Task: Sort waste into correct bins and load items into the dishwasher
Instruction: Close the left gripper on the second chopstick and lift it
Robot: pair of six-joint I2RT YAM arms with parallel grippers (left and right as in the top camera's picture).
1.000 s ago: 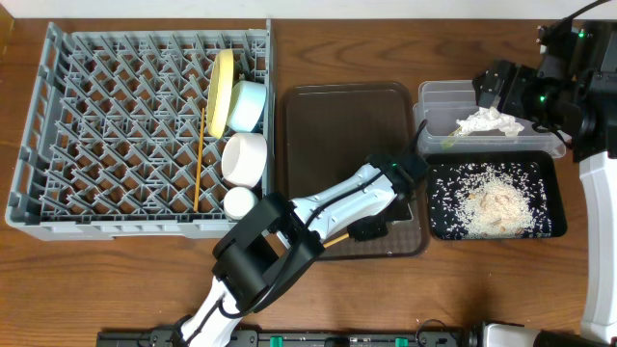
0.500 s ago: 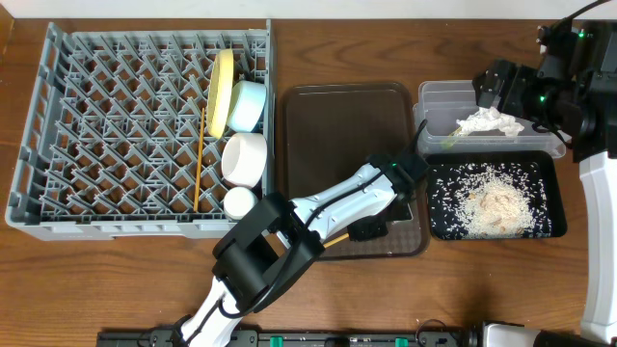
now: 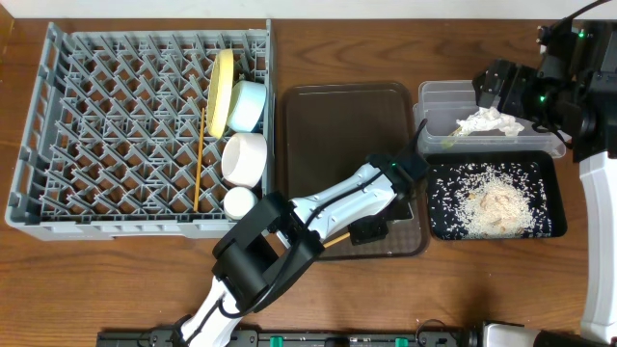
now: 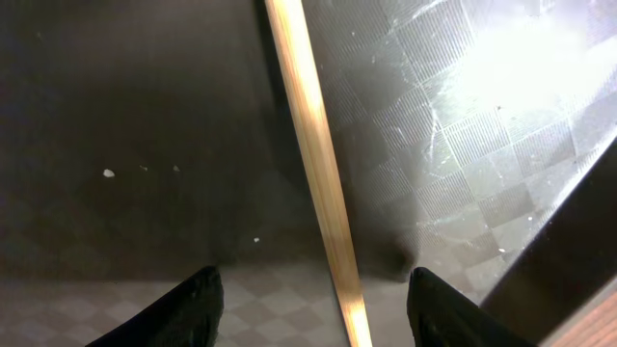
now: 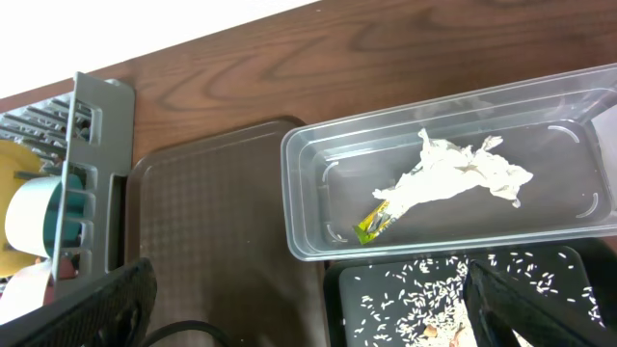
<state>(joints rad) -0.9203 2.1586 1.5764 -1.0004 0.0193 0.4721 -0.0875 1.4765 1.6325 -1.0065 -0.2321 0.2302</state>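
**Second chopstick: pick-up from the brown tray pending**

Step in hand, as we judge it: fetching the last item. The dish rack [image 3: 145, 224] already carries the yellow plate [image 3: 222, 92], light blue bowl [image 3: 248, 106], white bowl [image 3: 244, 157], small cup [image 3: 239, 202] and one chopstick [image 3: 199, 164]. The waste looks sorted. Napkin [image 5: 453, 173] and wrapper [image 5: 376, 224] lie in the clear tub [image 3: 443, 94], rice [image 3: 492, 202] in the black tray [image 3: 549, 173].

The loose chopstick [image 4: 318, 183] lies flat on the brown tray [image 3: 337, 125], near its front right corner. The left pincer [image 4: 313, 284] straddles it, released, with neither finger touching the stick. The right pincer [image 5: 308, 289] hangs spread wide above the tub, grasping nothing.

Next move, in our judgement: set the fingertips low against the tray, clench on the thin stick, then lift and carry it to the rack beside its mate. It may roll or slip.

Views compared: the left wrist view shows the stick free between the fingers. In the overhead view the arm hides this, and only the stick's near end pokes out. Only the overhead view shows the rack's full load. The right wrist view shows the wrapper at the napkin's edge.
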